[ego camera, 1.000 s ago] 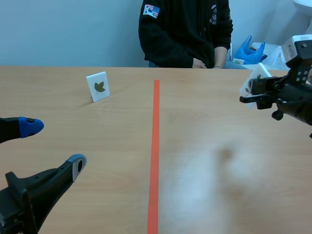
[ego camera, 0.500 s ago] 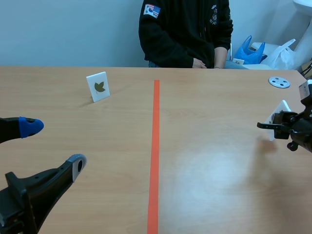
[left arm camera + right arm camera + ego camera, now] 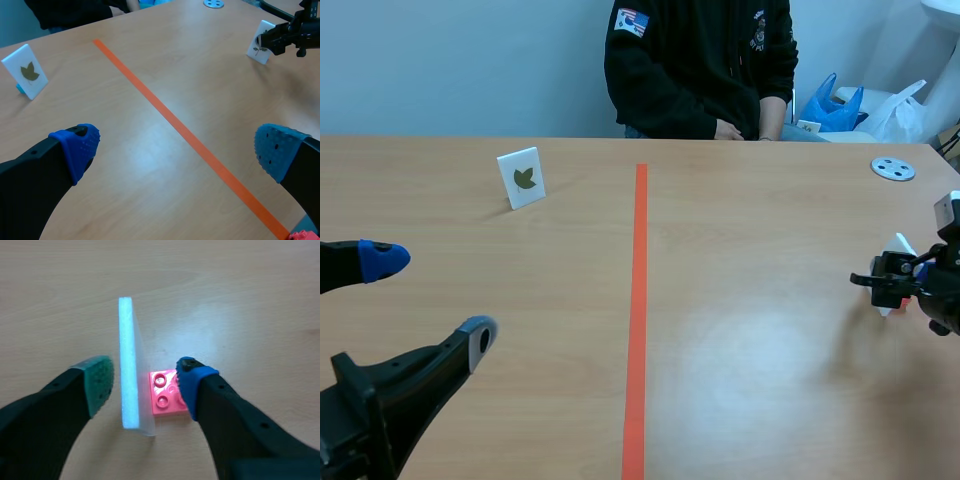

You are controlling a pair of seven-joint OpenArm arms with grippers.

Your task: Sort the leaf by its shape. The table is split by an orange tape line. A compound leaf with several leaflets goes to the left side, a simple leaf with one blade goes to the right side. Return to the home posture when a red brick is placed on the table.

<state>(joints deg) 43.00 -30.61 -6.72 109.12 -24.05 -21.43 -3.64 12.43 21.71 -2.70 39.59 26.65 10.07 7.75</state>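
Observation:
A white card with a dark leaf (image 3: 522,178) stands on the table's left half, seen also as the left card (image 3: 27,72) far ahead of my left gripper (image 3: 175,150). That gripper (image 3: 428,298) hangs open and empty near the front left. On the right half, a second white card (image 3: 128,362) stands edge-on on its pink base (image 3: 165,397). My right gripper (image 3: 145,380) straddles it, open, with a small gap at the green pad (image 3: 99,382). In the scene view this card (image 3: 900,245) stands behind the right gripper (image 3: 890,280).
An orange tape line (image 3: 640,300) splits the table. A person in a dark jacket (image 3: 700,60) sits across it. A grey round disc (image 3: 892,168) lies at the far right, and a blue bag (image 3: 830,105) and a white bag sit behind the table.
The right arm came down from high over the right half with the card. The card now stands on the table. The left arm has not moved.

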